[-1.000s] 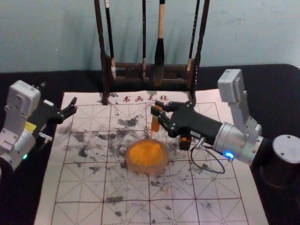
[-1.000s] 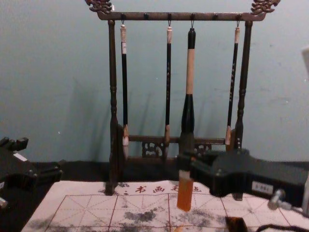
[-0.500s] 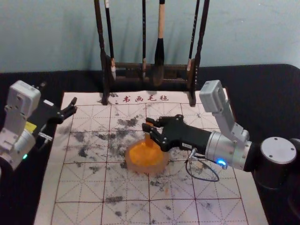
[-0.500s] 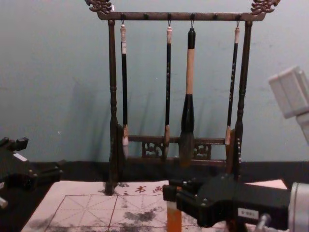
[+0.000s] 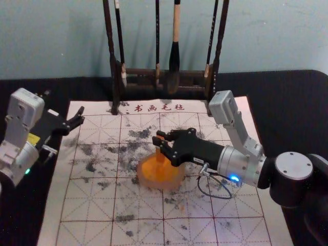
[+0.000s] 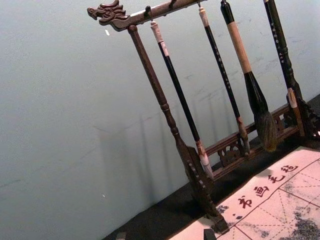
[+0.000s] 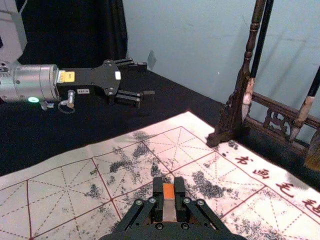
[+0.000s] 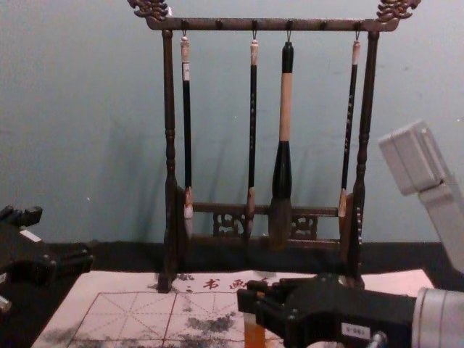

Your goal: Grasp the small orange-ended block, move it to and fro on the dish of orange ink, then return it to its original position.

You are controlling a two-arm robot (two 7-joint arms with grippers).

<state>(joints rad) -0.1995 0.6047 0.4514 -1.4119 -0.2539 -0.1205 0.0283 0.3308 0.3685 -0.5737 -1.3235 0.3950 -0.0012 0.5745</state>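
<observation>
Over the ink dish, the right gripper clenches the block in its jaws, left gripper agape at far left.

Rack behind dish — room in front

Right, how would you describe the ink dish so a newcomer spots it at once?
Find the dark brush rack, then the pale gridded mat in front of it. On that mat sits a low, round dish of orange ink. Its round, broad shape separates it from the slim orange-ended block in the right end effector.
</observation>
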